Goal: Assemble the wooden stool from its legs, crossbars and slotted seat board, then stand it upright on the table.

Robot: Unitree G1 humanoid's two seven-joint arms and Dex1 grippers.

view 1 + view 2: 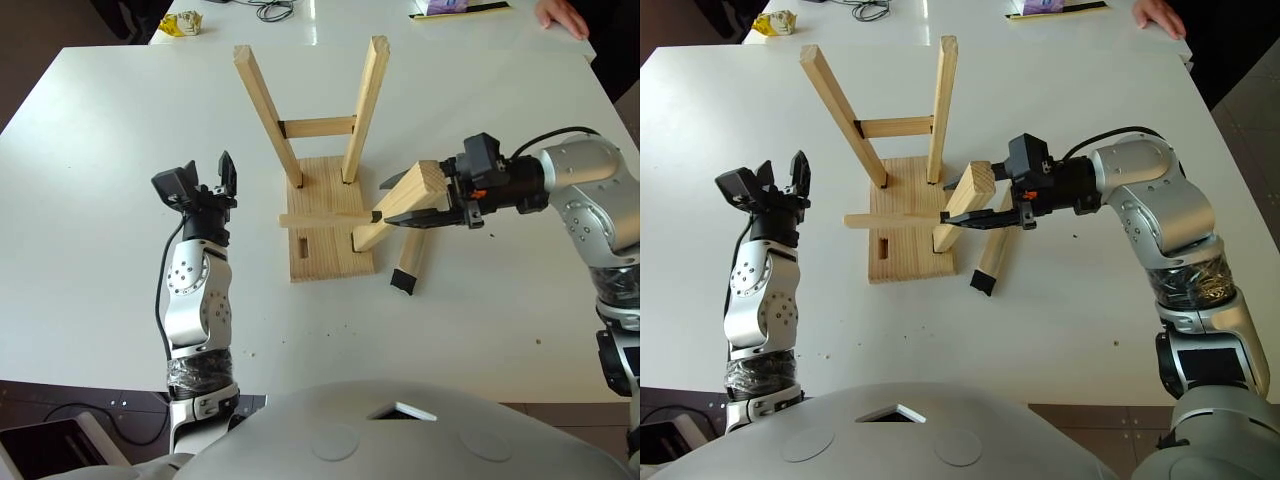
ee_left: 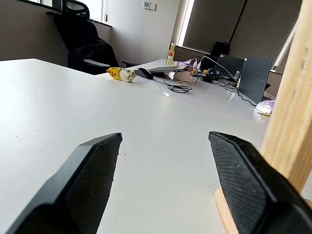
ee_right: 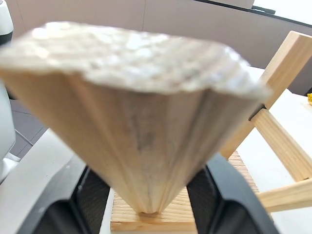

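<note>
Left eye view: pale slotted wooden seat board lies mid-table, slots up, with two square wooden legs standing in it. Your right gripper, clamped on a third leg, holds it, already set in the board's front right slot. Your left gripper hovers spread toward the table's left edge.

A wide white table is set in an office. Beyond its far edge, a second table is strewn with cables, a bottle and a dark laptop. A black office chair is placed far left, before a pale wall. The windows are covered by grey blinds.
</note>
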